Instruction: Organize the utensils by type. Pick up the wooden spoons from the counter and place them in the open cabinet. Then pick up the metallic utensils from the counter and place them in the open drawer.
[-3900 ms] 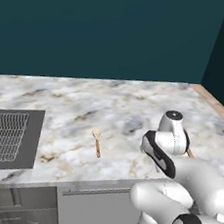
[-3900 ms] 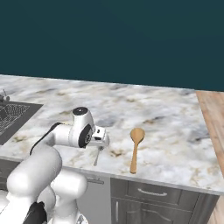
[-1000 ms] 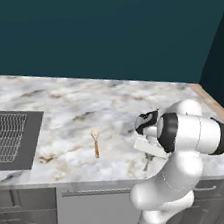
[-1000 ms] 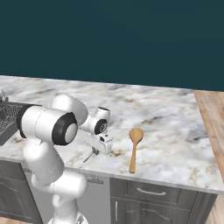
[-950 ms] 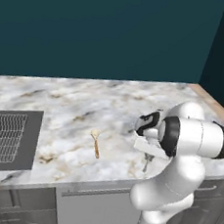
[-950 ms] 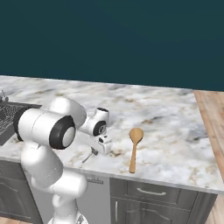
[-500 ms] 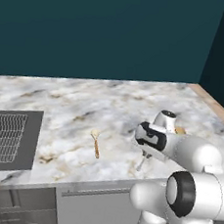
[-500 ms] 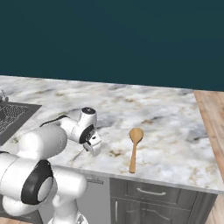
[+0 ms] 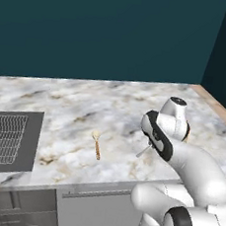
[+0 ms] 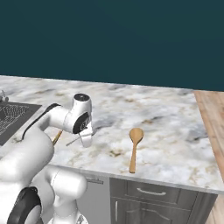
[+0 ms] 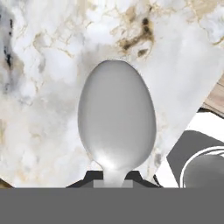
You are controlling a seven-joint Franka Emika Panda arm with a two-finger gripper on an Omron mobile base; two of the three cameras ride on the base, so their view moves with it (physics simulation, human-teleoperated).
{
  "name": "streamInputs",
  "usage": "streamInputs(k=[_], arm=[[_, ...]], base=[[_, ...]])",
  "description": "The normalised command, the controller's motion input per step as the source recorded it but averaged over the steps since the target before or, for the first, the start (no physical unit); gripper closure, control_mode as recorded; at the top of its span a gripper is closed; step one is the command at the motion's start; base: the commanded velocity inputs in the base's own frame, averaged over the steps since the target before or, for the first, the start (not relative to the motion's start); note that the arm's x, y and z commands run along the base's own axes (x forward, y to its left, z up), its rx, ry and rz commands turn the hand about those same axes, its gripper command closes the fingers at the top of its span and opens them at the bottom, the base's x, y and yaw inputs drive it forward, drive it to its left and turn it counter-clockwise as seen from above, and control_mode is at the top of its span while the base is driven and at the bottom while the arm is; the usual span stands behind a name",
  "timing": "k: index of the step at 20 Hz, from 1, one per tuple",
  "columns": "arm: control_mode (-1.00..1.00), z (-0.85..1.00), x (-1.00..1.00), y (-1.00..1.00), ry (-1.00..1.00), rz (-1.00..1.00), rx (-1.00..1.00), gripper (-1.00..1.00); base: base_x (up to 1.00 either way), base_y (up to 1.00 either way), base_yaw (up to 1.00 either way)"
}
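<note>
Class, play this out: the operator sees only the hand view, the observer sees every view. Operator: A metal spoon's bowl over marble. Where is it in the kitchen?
Observer: The fingers hold the metal spoon low over the counter, near its front edge.
Operator: Any wooden spoons out?
Observer: The long wooden spoon lies on the counter, on the side away from the sink.
Operator: And another?
Observer: The cream-headed spoon lies between the fingers and the sink.
</note>
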Motion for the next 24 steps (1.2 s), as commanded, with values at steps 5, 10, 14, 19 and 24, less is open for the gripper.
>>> streamInputs(k=[5,10,14,19,24], arm=[[-1.00,0.14,-0.77,0.00,-0.03,-0.51,0.07,1.00],[-1.00,0.12,-0.52,0.00,-0.08,-0.48,0.01,1.00],[-1.00,0.38,-0.02,-0.03,-0.01,-0.27,0.00,1.00],[-1.00,0.12,0.00,0.00,0.00,-0.16,0.00,1.00],[-1.00,0.01,0.00,0.00,0.00,-0.04,0.00,1.00]], base=[[0.00,0.00,0.00],[0.00,0.00,0.00],[0.00,0.00,0.00],[0.00,0.00,0.00],[0.00,0.00,0.00]])
